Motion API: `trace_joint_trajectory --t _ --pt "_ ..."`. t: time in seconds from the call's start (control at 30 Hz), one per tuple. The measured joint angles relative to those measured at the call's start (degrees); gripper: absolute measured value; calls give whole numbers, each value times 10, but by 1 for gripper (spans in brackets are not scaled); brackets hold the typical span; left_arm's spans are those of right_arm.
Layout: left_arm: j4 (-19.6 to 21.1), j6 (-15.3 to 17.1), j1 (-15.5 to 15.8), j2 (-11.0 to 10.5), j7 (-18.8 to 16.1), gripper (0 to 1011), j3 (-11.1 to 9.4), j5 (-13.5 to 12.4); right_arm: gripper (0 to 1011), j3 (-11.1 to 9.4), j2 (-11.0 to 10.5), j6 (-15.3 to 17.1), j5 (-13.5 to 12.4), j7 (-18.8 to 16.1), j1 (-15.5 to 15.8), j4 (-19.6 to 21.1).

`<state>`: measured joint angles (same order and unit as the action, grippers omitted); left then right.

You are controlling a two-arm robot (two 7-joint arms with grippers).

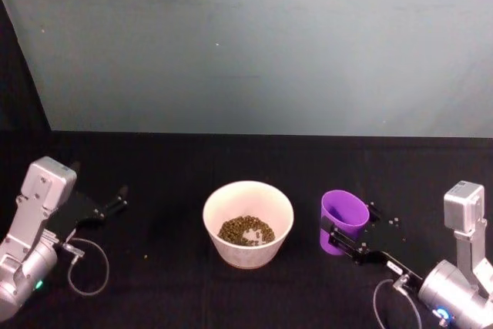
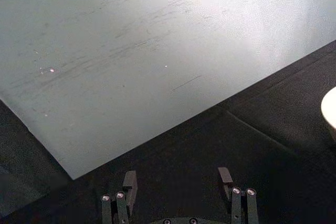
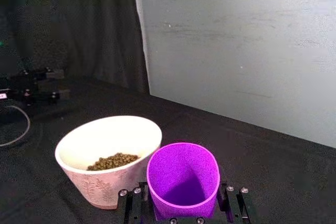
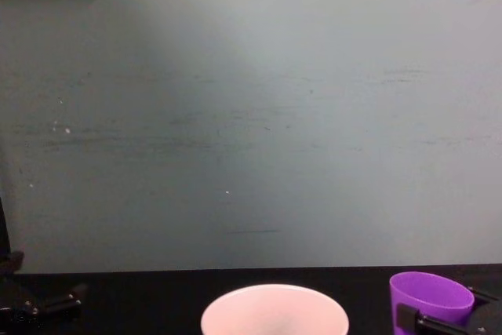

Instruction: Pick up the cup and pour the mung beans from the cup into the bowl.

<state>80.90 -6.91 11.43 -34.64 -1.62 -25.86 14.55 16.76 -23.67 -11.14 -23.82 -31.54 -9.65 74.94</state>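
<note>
The purple cup (image 1: 343, 219) is held upright just above the black table, just right of the white bowl (image 1: 248, 223). Its inside looks empty in the right wrist view, cup (image 3: 182, 179). Mung beans (image 1: 246, 230) lie in the bowl (image 3: 107, 148), also seen as beans (image 3: 113, 161). My right gripper (image 1: 350, 230) reaches in from the lower right, with one finger against each side of the cup, shut on it; a finger (image 3: 226, 201) presses on the cup's wall. My left gripper (image 1: 115, 199) rests open at the table's left, gripper (image 2: 177, 179), with nothing between its fingers.
A few loose beans (image 1: 393, 222) lie on the table right of the cup. A pale grey-green backdrop board (image 1: 254, 44) stands behind the table. A cable loop (image 1: 86, 271) hangs by the left arm. In the chest view the bowl's rim (image 4: 274, 307) and cup (image 4: 431, 297) show low.
</note>
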Motion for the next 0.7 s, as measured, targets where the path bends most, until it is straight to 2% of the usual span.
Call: trace_joint_trajectory --t 0.7 --pt "0 0 0 0 0 1000 0 0 722 10 12 -30 3 -18 -39 -63"
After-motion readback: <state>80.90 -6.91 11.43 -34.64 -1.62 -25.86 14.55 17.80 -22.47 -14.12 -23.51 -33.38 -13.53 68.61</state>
